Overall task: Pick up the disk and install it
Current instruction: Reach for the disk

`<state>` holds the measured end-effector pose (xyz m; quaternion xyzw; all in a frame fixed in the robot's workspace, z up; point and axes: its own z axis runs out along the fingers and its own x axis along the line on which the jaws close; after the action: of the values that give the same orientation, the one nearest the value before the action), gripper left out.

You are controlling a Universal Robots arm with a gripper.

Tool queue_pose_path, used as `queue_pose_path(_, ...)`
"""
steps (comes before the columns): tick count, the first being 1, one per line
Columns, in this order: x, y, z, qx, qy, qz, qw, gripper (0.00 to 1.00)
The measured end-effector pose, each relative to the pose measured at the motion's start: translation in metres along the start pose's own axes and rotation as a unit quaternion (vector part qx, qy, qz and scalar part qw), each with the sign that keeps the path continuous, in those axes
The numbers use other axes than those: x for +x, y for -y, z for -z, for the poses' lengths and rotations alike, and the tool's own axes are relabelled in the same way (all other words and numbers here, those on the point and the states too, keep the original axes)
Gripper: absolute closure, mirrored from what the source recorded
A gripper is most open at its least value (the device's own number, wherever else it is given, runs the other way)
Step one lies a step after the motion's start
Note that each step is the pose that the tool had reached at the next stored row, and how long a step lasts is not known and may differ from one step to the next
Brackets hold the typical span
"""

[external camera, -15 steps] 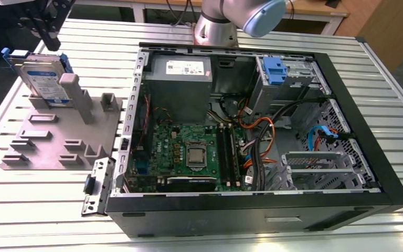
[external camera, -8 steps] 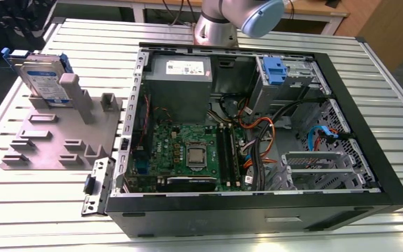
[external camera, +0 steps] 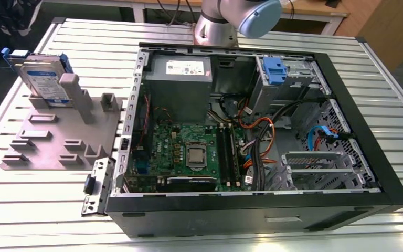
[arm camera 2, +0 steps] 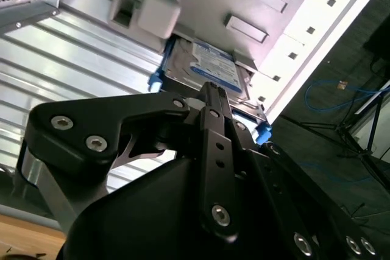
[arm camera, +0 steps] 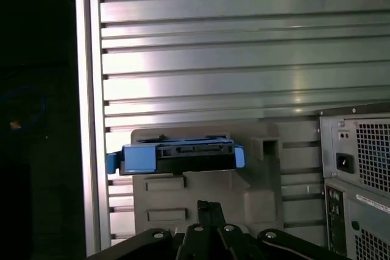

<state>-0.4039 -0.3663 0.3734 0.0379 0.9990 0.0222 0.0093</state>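
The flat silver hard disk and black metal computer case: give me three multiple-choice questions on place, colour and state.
1. Where does the disk stand? A in the grey plastic slotted stand; B in the case; C in the jaws.
2. Its carrier frame is: A red; B blue; C green.
3. The case is: A closed; B open; C upside down.
A, it stands upright in the stand beside the case; B, blue edges show in both wrist views; B, the green motherboard lies exposed.
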Motion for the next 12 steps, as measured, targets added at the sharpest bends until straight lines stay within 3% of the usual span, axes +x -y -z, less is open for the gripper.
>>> queue_pose_path(5,0.0181,-0.0044,-0.0035,0.0,-0.0004,0.0,1.0,0.89)
queue_pose_path(10,0.0294,-0.0103,-0.0075,0.0001,-0.0026,0.0,1.0,0.89)
queue_pose_path(12,0.0324,-0.0123,-0.0085,0.0002,-0.0048,0.0,0.99999,0.89)
